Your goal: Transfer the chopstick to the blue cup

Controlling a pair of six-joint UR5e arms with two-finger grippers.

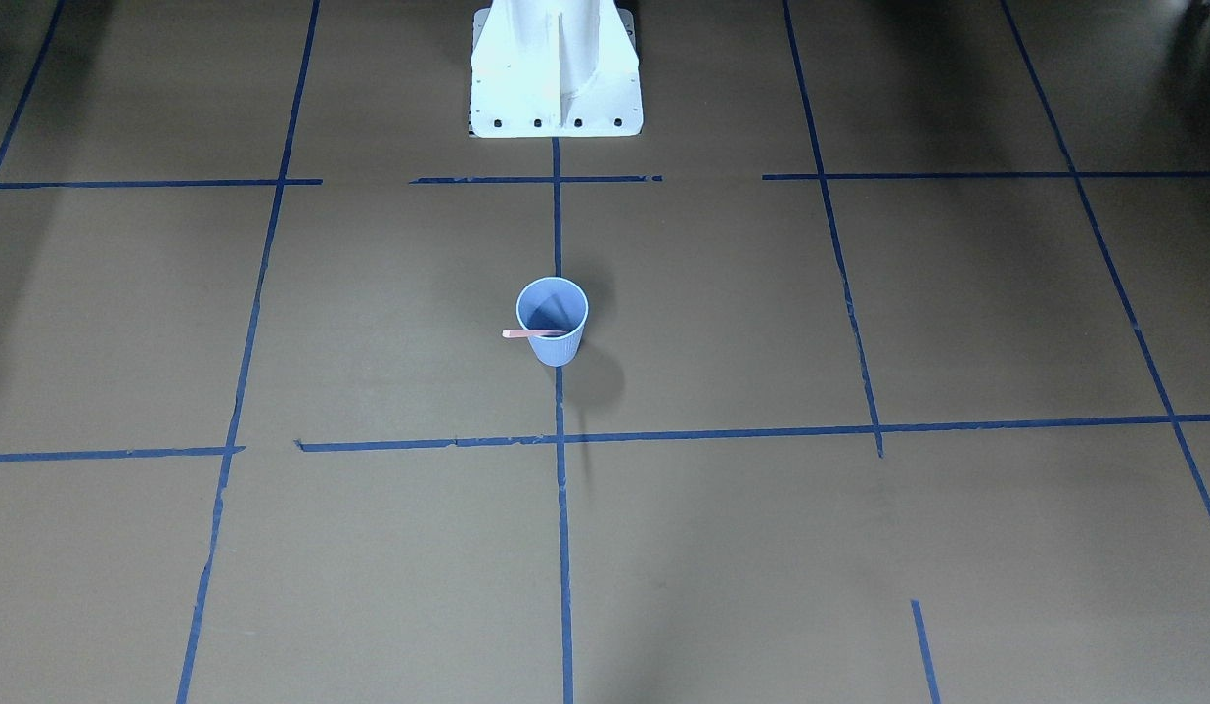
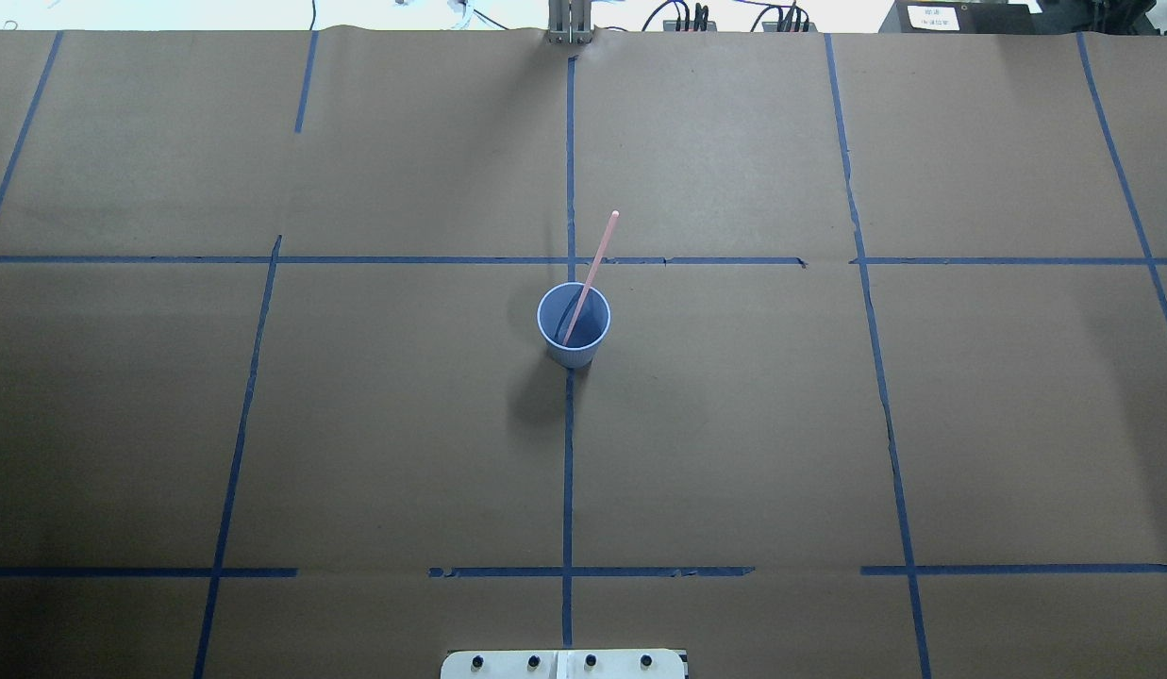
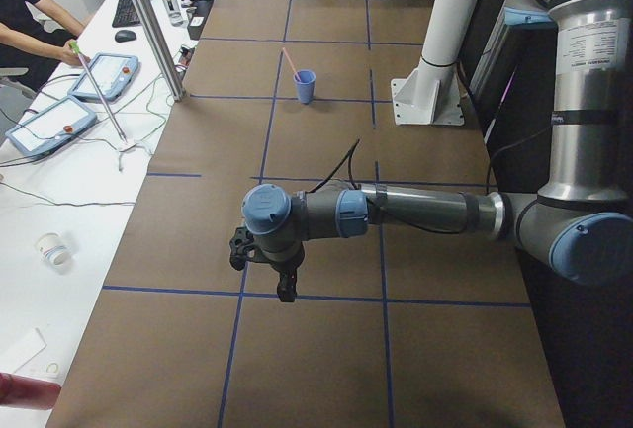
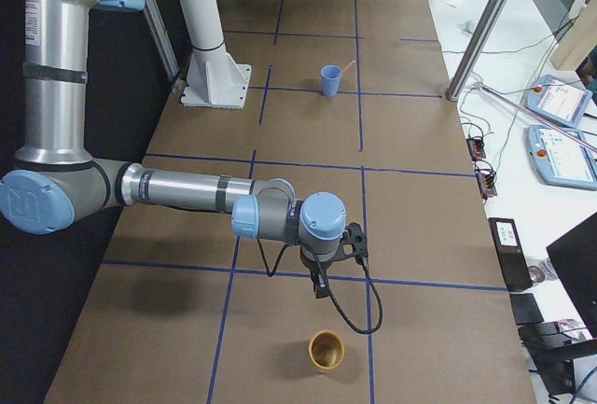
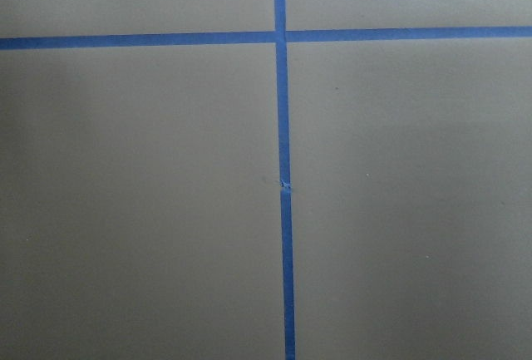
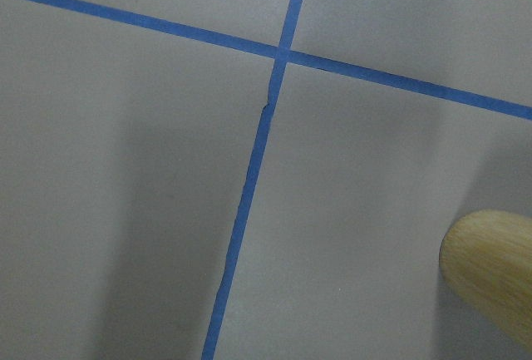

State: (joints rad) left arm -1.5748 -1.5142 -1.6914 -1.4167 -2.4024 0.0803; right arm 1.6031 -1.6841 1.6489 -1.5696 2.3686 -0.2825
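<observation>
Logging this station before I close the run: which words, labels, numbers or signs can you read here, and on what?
Nothing reads clearly in any view.
White label on the black box, overhead view: too small to read.
Printing on the left arm's upright link: blurred.
Pendant screens: too small.
Blue cup: no print shows.

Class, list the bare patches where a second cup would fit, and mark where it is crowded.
Bare: the taped squares left and right of the blue cup, and those between it and the white base plate. Crowded: the centre line, where the cup holds the leaning chopstick, and the table end by the right gripper, where a tan cup stands.
</observation>
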